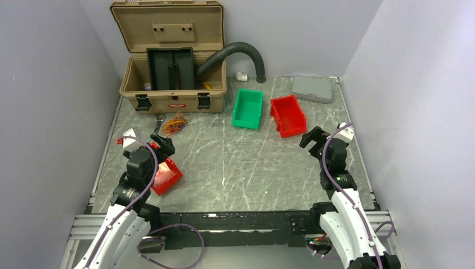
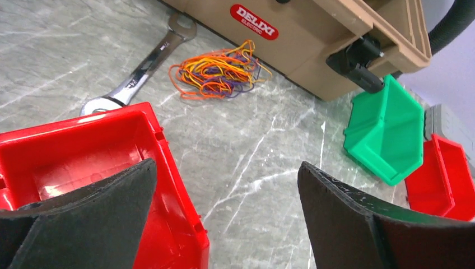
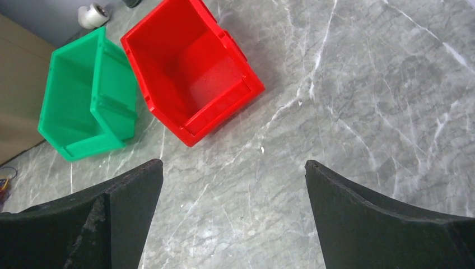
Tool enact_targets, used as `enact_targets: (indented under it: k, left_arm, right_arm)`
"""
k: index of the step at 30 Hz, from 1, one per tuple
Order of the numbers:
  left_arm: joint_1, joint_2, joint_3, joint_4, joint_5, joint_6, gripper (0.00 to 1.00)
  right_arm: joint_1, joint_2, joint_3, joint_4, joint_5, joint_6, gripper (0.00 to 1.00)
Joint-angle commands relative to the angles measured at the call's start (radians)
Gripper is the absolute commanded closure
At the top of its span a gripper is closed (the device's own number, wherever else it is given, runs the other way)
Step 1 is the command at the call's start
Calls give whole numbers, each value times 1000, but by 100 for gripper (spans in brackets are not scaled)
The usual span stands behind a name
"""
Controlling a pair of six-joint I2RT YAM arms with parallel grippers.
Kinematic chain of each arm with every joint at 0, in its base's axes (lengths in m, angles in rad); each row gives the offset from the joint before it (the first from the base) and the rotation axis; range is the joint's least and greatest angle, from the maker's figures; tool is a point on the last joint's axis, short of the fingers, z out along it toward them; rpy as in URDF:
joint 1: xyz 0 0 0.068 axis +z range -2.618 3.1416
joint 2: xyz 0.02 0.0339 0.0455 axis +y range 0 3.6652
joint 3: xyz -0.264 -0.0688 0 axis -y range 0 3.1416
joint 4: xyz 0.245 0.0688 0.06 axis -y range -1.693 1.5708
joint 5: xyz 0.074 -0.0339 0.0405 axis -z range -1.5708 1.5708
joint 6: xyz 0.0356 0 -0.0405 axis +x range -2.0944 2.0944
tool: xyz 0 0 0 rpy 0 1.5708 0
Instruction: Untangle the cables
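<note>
I find the left gripper [image 2: 227, 165] and right gripper [image 3: 234, 162] both wide, empty; cables [image 2: 215, 73] lie tangled well ahead of the left.

text: DELIXI ELECTRIC | on: red oval badge [image 2: 254, 22] | where: tan toolbox [image 2: 313, 50] front

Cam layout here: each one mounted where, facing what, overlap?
Top external: above, behind the bases, looking down on the table; left arm, right arm show.
Left wrist: on left arm, facing over the near red bin toward cables, wrench, toolbox; open left gripper at bottom.
Right wrist: on right arm, looking down at green bin and far red bin; open right gripper at bottom.
Shared: green bin in all three; cables in top and left wrist.
</note>
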Motion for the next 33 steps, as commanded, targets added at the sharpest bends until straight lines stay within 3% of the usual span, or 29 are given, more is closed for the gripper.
enact_targets:
  k: [1, 4, 8, 15, 21, 23, 33]
  left_arm:
    - [-2, 44, 82, -10, 67, -2, 1]
    - [0, 83, 72, 7, 15, -14, 1]
    - [0, 214, 129, 75, 89, 68, 1]
    - [0, 699, 523, -135, 100, 76, 1]
    - [4, 986, 726, -173, 44, 78, 1]
    - [10, 1064, 775, -190, 6, 72, 11]
    - [87, 1197, 721, -55, 60, 27, 16]
  right_arm:
    - [-1, 9, 48, -3, 20, 31, 0]
    - [-2, 14, 41, -2, 6, 48, 0]
    - [-1, 11, 22, 7, -13, 48, 0]
    - [0, -16, -60, 66, -23, 44, 0]
    - [1, -29, -73, 64, -33, 52, 0]
    - [3, -36, -66, 45, -23, 47, 0]
    - [4, -49, -68, 43, -45, 35, 0]
